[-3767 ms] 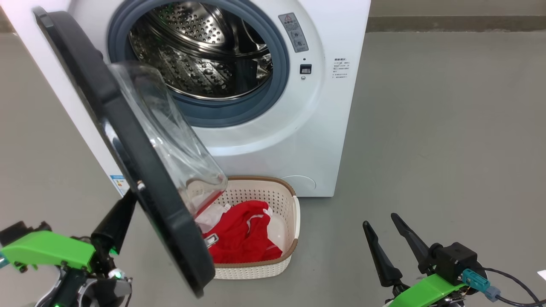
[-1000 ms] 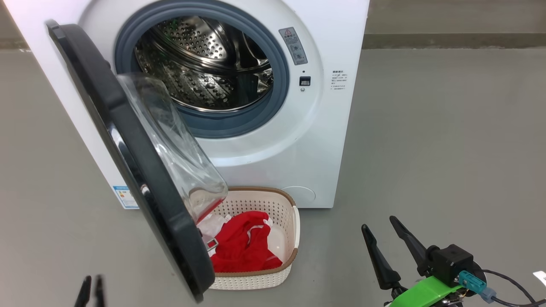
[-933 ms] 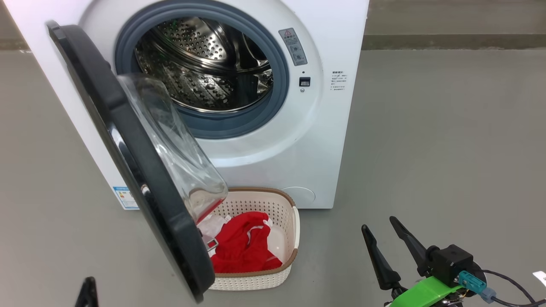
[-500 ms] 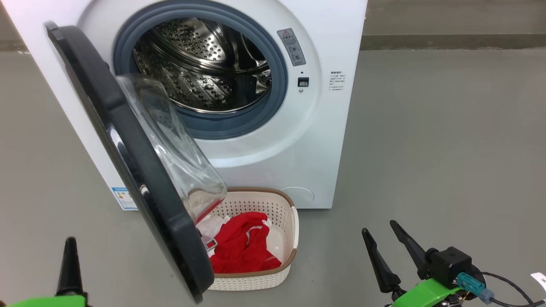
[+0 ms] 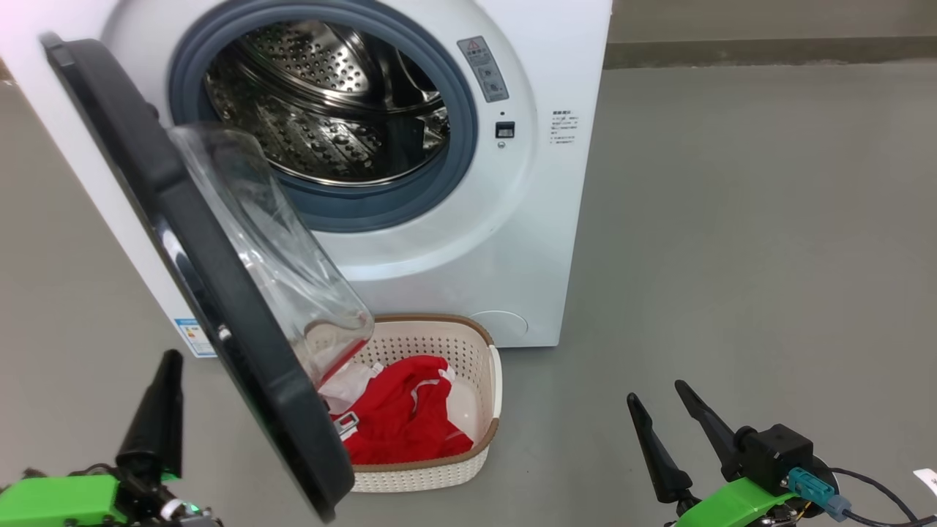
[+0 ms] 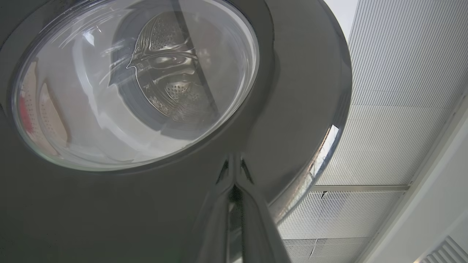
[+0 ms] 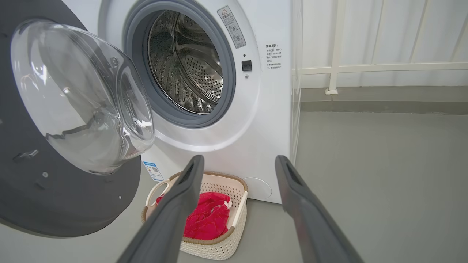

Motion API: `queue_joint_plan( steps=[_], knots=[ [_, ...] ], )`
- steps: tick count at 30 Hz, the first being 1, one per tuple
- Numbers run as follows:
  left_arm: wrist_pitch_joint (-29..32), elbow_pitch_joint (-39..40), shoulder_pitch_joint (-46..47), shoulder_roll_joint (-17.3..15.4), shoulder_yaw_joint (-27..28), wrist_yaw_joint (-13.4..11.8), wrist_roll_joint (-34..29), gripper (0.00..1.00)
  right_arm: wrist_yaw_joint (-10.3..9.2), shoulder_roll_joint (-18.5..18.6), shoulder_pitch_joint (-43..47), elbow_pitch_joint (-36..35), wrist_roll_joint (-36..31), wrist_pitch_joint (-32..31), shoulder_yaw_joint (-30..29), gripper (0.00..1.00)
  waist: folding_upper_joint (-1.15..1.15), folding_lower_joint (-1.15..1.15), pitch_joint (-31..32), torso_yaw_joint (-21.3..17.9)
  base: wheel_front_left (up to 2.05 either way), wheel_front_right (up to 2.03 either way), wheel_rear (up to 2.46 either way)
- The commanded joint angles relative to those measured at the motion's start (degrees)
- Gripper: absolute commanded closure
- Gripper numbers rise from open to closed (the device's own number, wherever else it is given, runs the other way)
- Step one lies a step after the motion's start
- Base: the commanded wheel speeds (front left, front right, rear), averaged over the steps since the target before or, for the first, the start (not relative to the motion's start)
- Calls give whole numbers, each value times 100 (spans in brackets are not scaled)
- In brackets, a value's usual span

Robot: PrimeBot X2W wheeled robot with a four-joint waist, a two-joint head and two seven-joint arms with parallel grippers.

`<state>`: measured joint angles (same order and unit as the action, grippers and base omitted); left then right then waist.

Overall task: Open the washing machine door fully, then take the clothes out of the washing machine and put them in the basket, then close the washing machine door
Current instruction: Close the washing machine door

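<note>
My left pincer (image 5: 172, 360) is clenched, its two dark fingers pressed into one point. A second ago only its tips showed at the bottom edge of the head view, with a gap between them; now it stands up from the lower left, just beside the outer face of the washing machine door (image 5: 183, 241). In the left wrist view the closed tips (image 6: 234, 190) sit close against the door's (image 6: 292, 91) glossy black rim below the glass bowl, with their reflection above them; I cannot tell if they touch.

My right pincer (image 5: 655, 391) is released, fingers spread wide as before, low over the floor (image 5: 732, 219) and well apart from the washing machine (image 5: 527, 241).

The whole head view has slid a little, so my head moved, not the things. The door hangs at the same angle, swung out on the machine's left. The drum (image 5: 322, 124) is bare steel. The clothes (image 5: 402, 421), red with a white piece, lie unchanged in the basket (image 5: 417, 476), which stands on the floor against the foot of the machine's front, partly under the door's lower edge.
</note>
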<state>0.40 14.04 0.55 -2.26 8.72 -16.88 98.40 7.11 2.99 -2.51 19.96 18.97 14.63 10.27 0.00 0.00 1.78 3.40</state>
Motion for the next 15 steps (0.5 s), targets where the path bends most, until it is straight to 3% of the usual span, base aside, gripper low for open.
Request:
queue_joint_plan(
  steps=[1,15],
  knots=[
    [-14,208,224,-63,75,-63,127,100,37,-2,-175,-116,-81,37,115,0,0,0,-42,-54,0,0,0],
    [152,134,522,-62,-505,221,306,100,37,-2,-320,-57,-140,37,55,0,0,0,-261,-494,0,0,0]
  ],
)
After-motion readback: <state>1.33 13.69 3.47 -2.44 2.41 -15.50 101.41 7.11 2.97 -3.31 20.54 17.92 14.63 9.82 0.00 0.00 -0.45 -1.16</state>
